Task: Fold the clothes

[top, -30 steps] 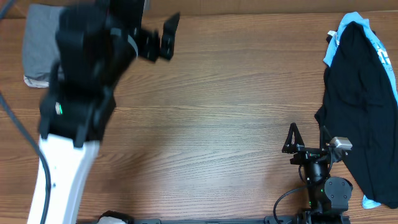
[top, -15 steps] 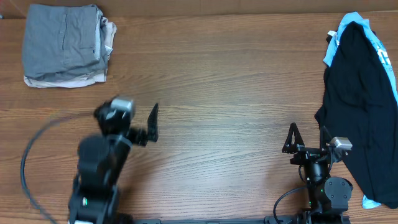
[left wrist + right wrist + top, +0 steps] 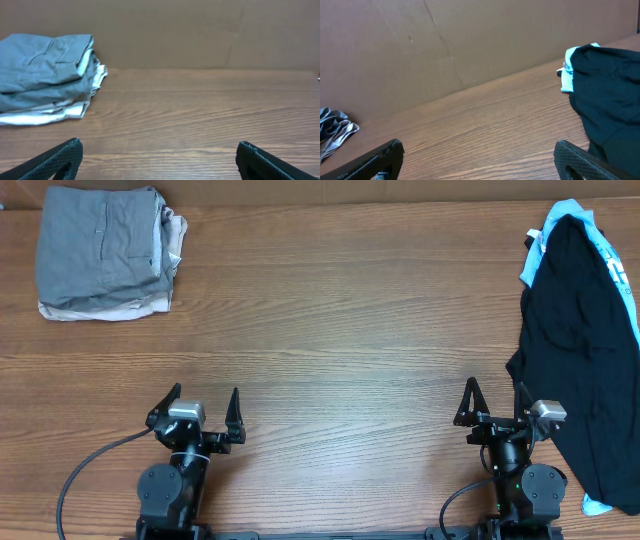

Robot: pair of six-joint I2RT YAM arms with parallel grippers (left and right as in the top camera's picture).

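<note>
I see the grey shorts (image 3: 98, 248) folded in the upper left of the overhead frame. They lie on top of a white garment (image 3: 110, 310), whose edges show beneath them and at the right side of the pile. At the right edge of the frame a black garment (image 3: 575, 360) lies spread on the worktop (image 3: 340, 310), with light-blue cloth (image 3: 558, 218) showing at its top and its lower corner. I count three garments in two places, well apart. There are white marks on the blue strip, but they are too small to read. A brown cardboard wall (image 3: 200, 30) backs the worktop in both wrist views. Both arms sit at the bottom of the overhead frame. The left end effector (image 3: 205, 406) stands wide with nothing in it. The right end effector (image 3: 495, 404) is equally wide and bare, near the black garment. A black cable (image 3: 85, 470) curls at the lower left. The shorts lie well apart from both end effectors.
</note>
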